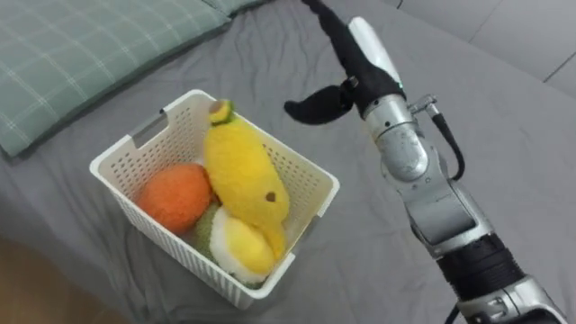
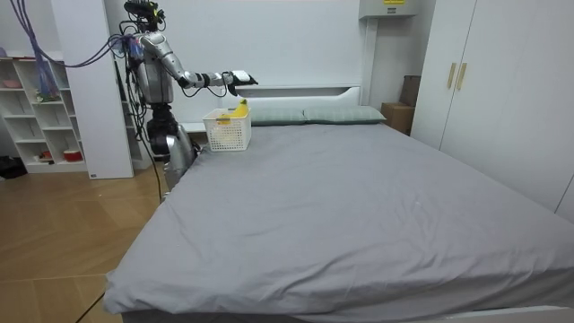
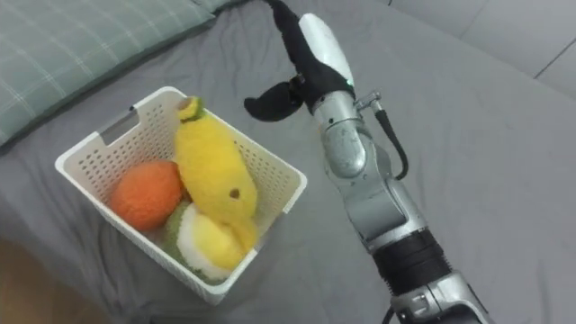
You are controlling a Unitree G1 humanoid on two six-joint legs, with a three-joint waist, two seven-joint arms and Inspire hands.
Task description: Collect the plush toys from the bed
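Observation:
A white slatted basket (image 1: 301, 164) sits on the grey bed sheet near the pillow. Inside it lie a long yellow banana plush (image 1: 243, 175), a round orange plush (image 1: 175, 196) and a green and pale yellow plush (image 1: 236, 245). My right hand (image 1: 360, 54) hangs in the air past the basket's far right corner, open, with straight fingers pointing away, the thumb spread toward the basket, and nothing in it. In the room view I stand at the bed's head corner with that hand (image 2: 240, 79) stretched out above the basket (image 2: 227, 133).
A green checked pillow (image 1: 81, 54) lies to the basket's left, with more pillows (image 2: 305, 114) along the headboard. Grey sheet (image 2: 359, 206) covers the wide bed. A white shelf unit (image 2: 40, 112) stands behind me and wardrobes (image 2: 502, 81) line the far side.

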